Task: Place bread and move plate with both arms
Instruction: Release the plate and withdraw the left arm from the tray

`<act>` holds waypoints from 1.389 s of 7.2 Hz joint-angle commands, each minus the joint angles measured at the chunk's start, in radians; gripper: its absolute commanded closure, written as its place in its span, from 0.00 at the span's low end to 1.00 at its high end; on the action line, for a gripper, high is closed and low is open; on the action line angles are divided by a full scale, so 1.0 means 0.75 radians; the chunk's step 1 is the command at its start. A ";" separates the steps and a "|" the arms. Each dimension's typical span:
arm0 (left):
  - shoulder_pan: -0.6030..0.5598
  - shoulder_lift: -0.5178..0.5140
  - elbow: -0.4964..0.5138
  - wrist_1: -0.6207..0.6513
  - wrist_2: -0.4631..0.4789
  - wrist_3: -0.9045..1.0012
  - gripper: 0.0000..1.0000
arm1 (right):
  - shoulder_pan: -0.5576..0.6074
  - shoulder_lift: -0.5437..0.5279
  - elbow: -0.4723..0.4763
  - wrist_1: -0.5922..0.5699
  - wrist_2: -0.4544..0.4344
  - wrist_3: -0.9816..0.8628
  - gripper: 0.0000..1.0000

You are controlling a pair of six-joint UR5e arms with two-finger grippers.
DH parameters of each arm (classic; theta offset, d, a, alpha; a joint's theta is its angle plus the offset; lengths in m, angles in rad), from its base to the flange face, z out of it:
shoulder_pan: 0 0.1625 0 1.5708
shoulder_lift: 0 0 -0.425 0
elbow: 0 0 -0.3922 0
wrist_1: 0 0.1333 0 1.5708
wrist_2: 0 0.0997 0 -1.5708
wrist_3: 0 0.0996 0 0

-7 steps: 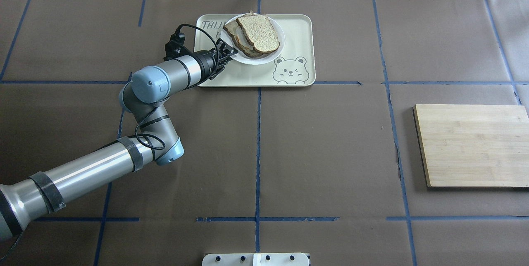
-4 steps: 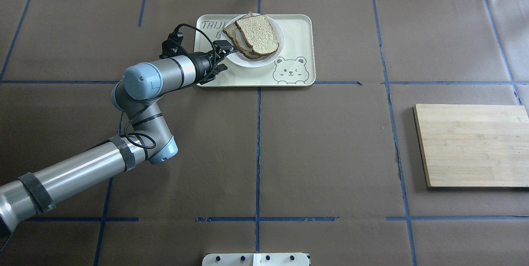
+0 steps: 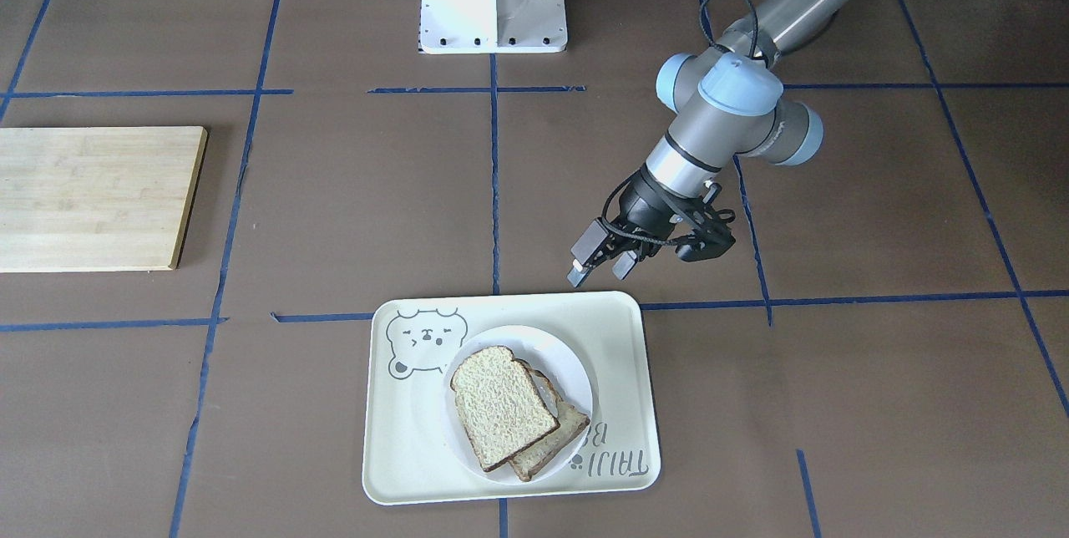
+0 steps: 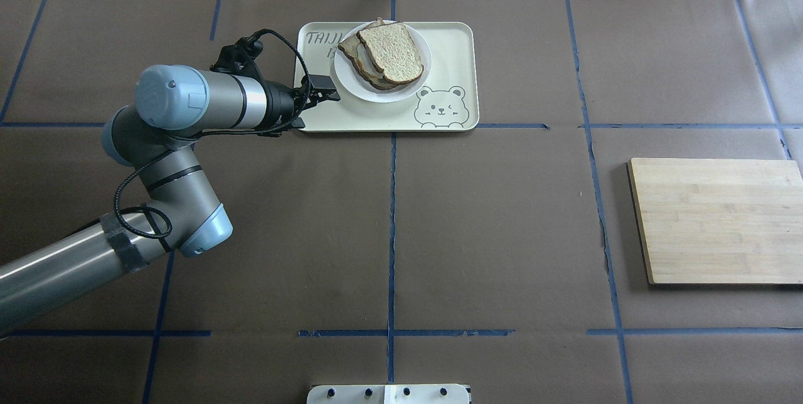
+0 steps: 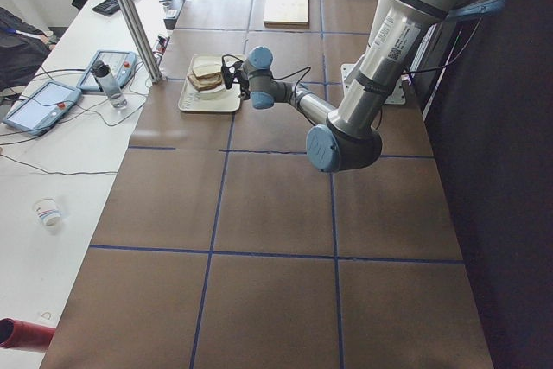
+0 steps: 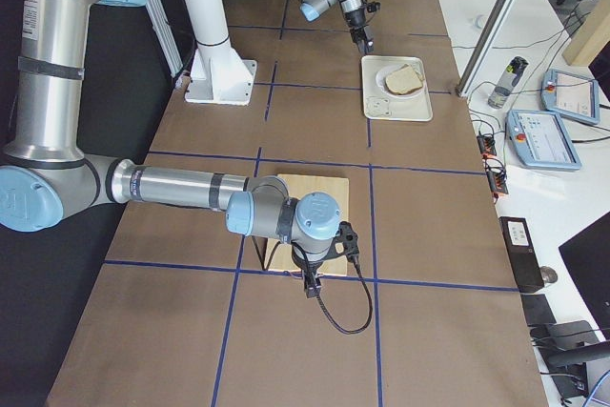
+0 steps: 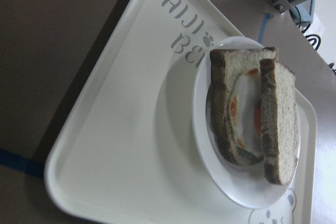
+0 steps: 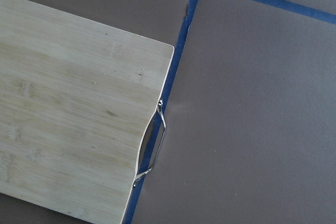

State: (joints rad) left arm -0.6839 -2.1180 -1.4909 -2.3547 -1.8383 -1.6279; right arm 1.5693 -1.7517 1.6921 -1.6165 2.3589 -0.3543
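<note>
Left gripper (image 3: 598, 269) is withdrawn from the plate (image 4: 376, 95) — fingers (image 3: 585, 252) open, empty. Bread (image 4: 392, 51) is laid on the plate, in the tray (image 4: 452, 40); plate move is done. Right gripper (image 6: 311, 285) — finger state cannot be told.

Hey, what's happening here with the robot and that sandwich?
A plain bread slice lies on an egg-topped slice on a white plate, which sits on a cream tray. The left gripper hovers open and empty by the tray's edge. The right gripper hangs near a wooden board, far off.
</note>
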 commanded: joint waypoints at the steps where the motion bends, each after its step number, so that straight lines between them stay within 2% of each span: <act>1: -0.045 0.071 -0.359 0.599 -0.112 0.464 0.00 | 0.000 0.000 0.002 0.000 -0.002 0.016 0.00; 3: -0.090 0.224 -0.684 1.074 -0.110 0.937 0.00 | 0.000 0.000 0.004 0.002 0.000 0.033 0.00; 4: -0.141 0.342 -0.791 1.133 -0.122 1.093 0.00 | 0.000 0.000 0.004 0.002 0.000 0.033 0.00; 5: -0.220 0.464 -0.834 1.121 -0.211 1.236 0.00 | 0.000 0.000 0.004 0.002 0.000 0.033 0.00; 7: -0.530 0.667 -0.831 1.121 -0.434 1.702 0.00 | 0.000 0.000 0.004 0.002 0.011 0.035 0.00; 8: -0.696 0.763 -0.788 1.133 -0.504 1.943 0.00 | 0.000 0.000 0.004 0.002 0.013 0.035 0.00; 10: -0.952 0.866 -0.601 1.125 -0.661 2.235 0.00 | 0.000 0.000 0.004 0.002 0.013 0.035 0.00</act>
State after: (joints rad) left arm -1.2701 -1.5189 -2.0290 -1.5076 -2.2503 -0.1017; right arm 1.5693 -1.7518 1.6951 -1.6153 2.3679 -0.3284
